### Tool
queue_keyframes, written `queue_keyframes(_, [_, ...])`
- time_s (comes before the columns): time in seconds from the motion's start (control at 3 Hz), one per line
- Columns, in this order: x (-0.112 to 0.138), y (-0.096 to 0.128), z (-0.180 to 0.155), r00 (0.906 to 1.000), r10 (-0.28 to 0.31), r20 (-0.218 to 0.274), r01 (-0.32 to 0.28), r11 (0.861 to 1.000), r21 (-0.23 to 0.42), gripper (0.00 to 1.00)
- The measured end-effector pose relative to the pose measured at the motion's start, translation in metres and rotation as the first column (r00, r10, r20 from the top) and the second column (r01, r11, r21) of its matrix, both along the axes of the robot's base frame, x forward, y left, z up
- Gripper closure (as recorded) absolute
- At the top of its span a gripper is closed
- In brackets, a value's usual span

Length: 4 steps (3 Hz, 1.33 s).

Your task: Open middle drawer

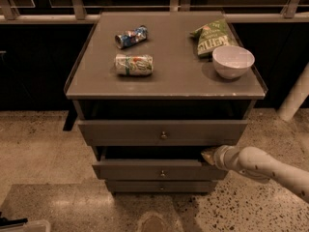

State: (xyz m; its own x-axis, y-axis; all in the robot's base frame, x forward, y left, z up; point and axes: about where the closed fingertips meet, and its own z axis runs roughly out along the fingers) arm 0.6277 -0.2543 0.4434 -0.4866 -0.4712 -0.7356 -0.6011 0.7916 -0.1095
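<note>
The middle drawer (pixel 145 170) is grey with a small round knob (pixel 162 173) at its centre. It stands pulled out a little, with a dark gap above its front. The top drawer (pixel 125 132) also stands out from the cabinet. The bottom drawer (pixel 159 186) is the narrow strip below. My gripper (pixel 208 156) comes in from the right on a white arm (pixel 263 166). Its tip sits at the right end of the middle drawer's top edge, well right of the knob.
On the cabinet's top (pixel 178 76) lie two crushed cans (pixel 133 65) (pixel 131 36), a green chip bag (pixel 212 36) and a white bowl (pixel 232 61). A white post (pixel 295 98) stands at the right. A railing (pixel 154 18) and dark windows run behind. The floor is speckled stone.
</note>
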Motion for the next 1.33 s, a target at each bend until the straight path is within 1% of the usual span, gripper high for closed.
queue_keyframes(0.33, [-0.018,0.018,0.006,0.9912,0.131,-0.015,-0.131,0.990,0.049,1.00])
queue_keyframes(0.67, [-0.027,0.028,0.004,0.9843,0.171,-0.042,-0.169,0.983,0.066,1.00])
queue_keyframes(1.0, [-0.027,0.028,0.004,0.9843,0.171,-0.042,-0.168,0.983,0.066,1.00])
queue_keyframes(1.33, [-0.021,0.030,-0.005,0.9896,0.140,-0.034,-0.138,0.989,0.055,1.00])
